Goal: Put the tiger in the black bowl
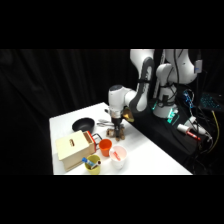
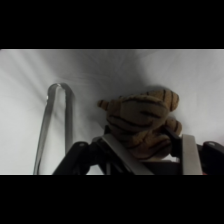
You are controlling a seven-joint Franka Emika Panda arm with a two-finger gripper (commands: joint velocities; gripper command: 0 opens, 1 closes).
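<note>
The tiger (image 2: 142, 125), a tan striped toy, sits between the jaws, which are still mostly open and closing, and do not yet hold it; in the side view the tiger (image 1: 119, 133) is a small brownish lump at the gripper (image 1: 118, 131), low over the white worktop (image 1: 150, 155). Whether it rests on the surface or is just off it cannot be told. In the wrist view, metal tongs (image 2: 54, 125) lie just beside the toy on the worktop (image 2: 200, 80). The black bowl (image 1: 83, 123) stands near the worktop's far left edge, apart from the tiger. Closer to the camera sit a cream box (image 1: 74, 148), an orange cup (image 1: 105, 146), a white-pink cup (image 1: 118, 156) and a yellow-green cup (image 1: 92, 163), grouped near one another.
</note>
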